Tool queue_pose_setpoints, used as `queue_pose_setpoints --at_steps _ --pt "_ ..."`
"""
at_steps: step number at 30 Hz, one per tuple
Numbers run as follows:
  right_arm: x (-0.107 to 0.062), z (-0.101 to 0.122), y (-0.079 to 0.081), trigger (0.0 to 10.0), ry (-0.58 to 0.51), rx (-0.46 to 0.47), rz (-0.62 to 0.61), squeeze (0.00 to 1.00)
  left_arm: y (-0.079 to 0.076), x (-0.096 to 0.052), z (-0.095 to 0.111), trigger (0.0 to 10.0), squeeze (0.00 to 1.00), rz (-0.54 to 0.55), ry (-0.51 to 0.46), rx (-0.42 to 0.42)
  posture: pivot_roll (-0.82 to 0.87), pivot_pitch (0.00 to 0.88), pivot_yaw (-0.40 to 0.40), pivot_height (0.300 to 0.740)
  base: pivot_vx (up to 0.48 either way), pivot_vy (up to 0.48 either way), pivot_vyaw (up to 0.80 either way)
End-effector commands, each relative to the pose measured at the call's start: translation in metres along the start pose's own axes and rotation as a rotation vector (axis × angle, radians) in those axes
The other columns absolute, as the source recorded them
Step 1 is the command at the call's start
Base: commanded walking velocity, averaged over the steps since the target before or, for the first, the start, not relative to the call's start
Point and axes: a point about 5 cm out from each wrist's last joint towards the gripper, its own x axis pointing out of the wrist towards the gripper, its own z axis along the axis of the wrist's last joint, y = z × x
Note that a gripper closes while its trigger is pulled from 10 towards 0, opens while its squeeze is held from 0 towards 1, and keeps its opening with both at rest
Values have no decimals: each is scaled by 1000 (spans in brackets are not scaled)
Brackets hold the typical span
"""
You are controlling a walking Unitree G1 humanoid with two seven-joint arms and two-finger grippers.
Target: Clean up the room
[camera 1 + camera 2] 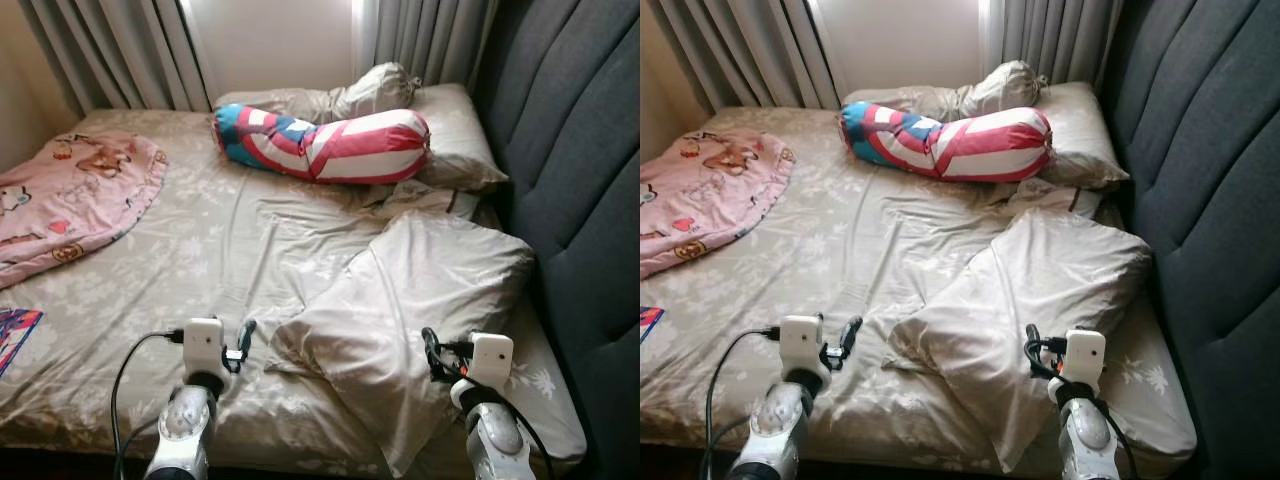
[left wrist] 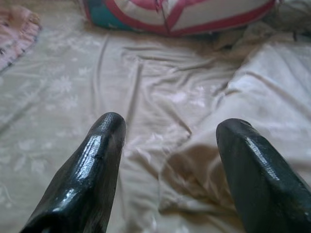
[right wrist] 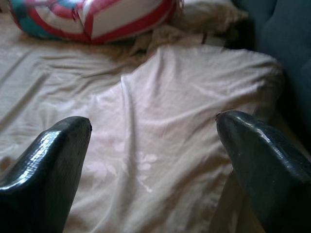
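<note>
Left eye view: a beige pillow [image 1: 415,310] lies crooked on the floral bedsheet [image 1: 200,250], slumped between the two raised grippers. Its near left corner sits just ahead of the left gripper [image 1: 243,342], and its near right edge lies below the right gripper [image 1: 432,352]. Farther off, beyond both, a red, white and blue bolster [image 1: 325,143] rests against a second pillow [image 1: 455,135] by the dark padded headboard [image 1: 575,170]. A pink blanket [image 1: 70,195] lies well off to the left.

Right eye view: the same layout, with the crooked pillow's case loose and creased.

Left wrist view: the left gripper's fingers [image 2: 87,174] are spread wide with nothing between them, and the pillow's folded corner lies just beyond the tips.

Right wrist view: the right gripper's fingers [image 3: 46,170] are likewise spread and empty, the pillow's broad face directly ahead.

The pillow looks light, soft and floppy, so it will probably sag when lifted. A pinch on each near corner, gathering case and filling together, seems the surest hold.
</note>
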Motion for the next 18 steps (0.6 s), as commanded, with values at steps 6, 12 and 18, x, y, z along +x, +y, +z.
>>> queue_pose_setpoints --at_steps 6,12,18 --pt "1 4 -5 10000 -21 -11 -23 0 13 -5 2 10000 0 54 -26 -20 -35 0 -15 740 0 0 0" --pt "-1 2 -8 10000 -4 -5 -27 0 9 -4 3 10000 0 41 -30 -19 -30 0 -17 740 0 0 0" --pt "-3 -1 -5 10000 9 -2 -16 0 8 -2 4 10000 0 30 -22 -21 -36 0 -8 740 0 0 0"
